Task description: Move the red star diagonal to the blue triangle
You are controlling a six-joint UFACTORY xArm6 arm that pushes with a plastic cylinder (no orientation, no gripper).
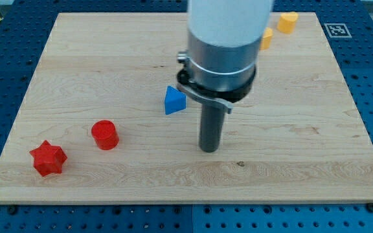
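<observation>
**Rod Stands Beside Blue Triangle, Red Star Waits at Far Corner**

On the wooden counter [316,129], seen from the view's left to right: the red star [48,158] sits near the bottom-left corner, untouched, with a red cylinder [105,135] just up and to its right. Well apart from both, near the middle of the board, lies the blue triangle [174,101]. Just to the triangle's right and a little lower, the arm's dark rod comes down to the wood, my tip [209,149] resting on bare counter, near the triangle but not touching it. Two orange-yellow blocks [287,22] sit at the view's top right, one partly hidden behind the arm's housing; their shapes are hard to make out. There are no fingers to speak of on this arm, only the rod, so nothing is held.

The task appears to be at its opening: the star has yet to be approached. The next move likely calls for bringing the tip round to the star's far left and lower side, skirting the red cylinder, then pushing it up and rightward toward a corner of the triangle.
</observation>
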